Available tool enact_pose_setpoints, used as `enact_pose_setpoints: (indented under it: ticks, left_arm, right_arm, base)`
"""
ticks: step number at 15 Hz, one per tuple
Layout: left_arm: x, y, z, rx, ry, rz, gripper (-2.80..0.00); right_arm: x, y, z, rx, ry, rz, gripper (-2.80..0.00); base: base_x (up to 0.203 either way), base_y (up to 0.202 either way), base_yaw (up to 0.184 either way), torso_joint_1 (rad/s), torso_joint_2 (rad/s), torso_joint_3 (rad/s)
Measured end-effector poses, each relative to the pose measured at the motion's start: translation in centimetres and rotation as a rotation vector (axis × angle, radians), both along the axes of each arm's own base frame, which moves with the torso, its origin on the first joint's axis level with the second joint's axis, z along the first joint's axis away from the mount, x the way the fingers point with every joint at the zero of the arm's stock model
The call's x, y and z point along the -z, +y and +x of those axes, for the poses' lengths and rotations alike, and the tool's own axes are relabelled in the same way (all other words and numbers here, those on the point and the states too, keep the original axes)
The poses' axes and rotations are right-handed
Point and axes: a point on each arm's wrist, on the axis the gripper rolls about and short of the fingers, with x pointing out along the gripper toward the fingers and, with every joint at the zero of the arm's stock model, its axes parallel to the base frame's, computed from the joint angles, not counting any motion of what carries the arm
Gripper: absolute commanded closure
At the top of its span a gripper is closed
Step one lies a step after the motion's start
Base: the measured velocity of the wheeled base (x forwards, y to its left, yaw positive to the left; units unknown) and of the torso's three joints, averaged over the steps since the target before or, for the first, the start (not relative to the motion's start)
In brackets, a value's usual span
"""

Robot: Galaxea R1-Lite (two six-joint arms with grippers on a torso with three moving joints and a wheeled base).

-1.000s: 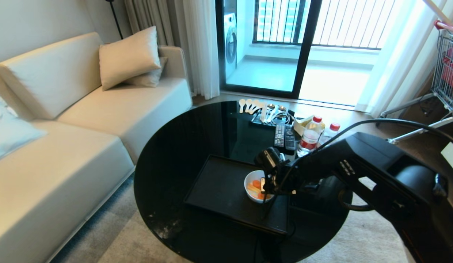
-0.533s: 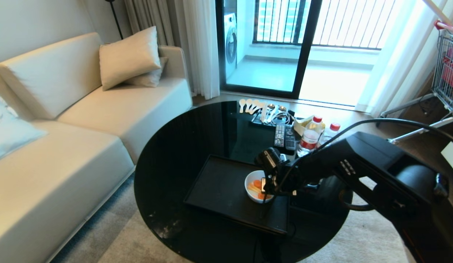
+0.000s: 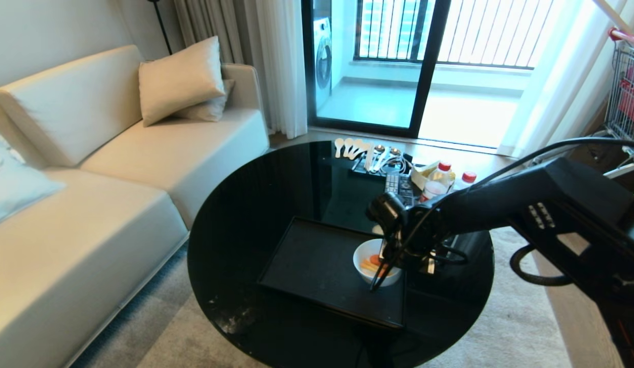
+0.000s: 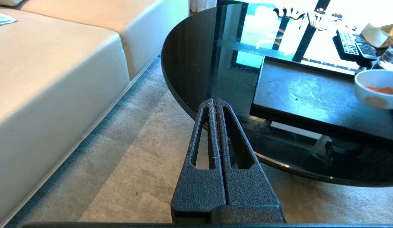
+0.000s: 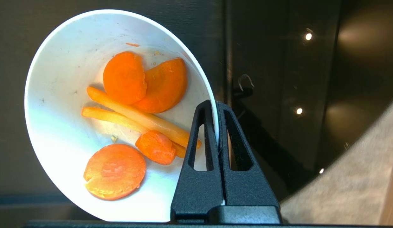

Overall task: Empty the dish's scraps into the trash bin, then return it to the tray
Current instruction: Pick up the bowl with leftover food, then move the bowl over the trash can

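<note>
The dish is a small white bowl at the right end of the black tray. It holds the scraps, orange carrot slices and pale yellow strips. My right gripper is shut on the bowl's right rim, one finger inside and one outside, as the right wrist view shows. In the left wrist view the bowl shows at the tray's far end. My left gripper is shut and empty, hanging over the carpet beside the table's edge. The trash bin is out of view.
The tray lies on a round black glass table. Water bottles, remotes and spoons crowd its far side. A cream sofa stands to the left, and a wire cart at the far right.
The right arm has risen and its wrist has turned. The bowl in its grip has shifted a little to the right over the tray's end. The left arm has not moved.
</note>
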Motion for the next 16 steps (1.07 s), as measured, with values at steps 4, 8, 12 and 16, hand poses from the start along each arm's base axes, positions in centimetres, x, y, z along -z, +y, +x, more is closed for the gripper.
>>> enact_pose_setpoints:
  ticks: [4,8,12,16]
  left_arm:
    - [0.0,0.0,0.0,0.000,0.000,0.000,0.00]
    - [0.0,0.0,0.0,0.000,0.000,0.000,0.00]
    - [0.0,0.0,0.0,0.000,0.000,0.000,0.00]
    - [0.0,0.0,0.0,0.000,0.000,0.000,0.00]
  right_arm:
    - [-3.8,-1.2,-2.0,0.070,-0.036,0.058,0.00]
    - [-6.8,-3.5,-5.5,0.116,-0.072,0.064,0.00]
    - [-9.8,-6.7,-10.4,0.167,-0.126,0.053,0.00]
    - [-11.1,-11.9,-15.9,0.279,-0.110,0.031,0.00]
  base:
    - [0.000,0.000,0.000,0.000,0.00,0.000]
    - [0.000,0.000,0.000,0.000,0.00,0.000]
    - [0.000,0.000,0.000,0.000,0.00,0.000]
    - [0.000,0.000,0.000,0.000,0.00,0.000]
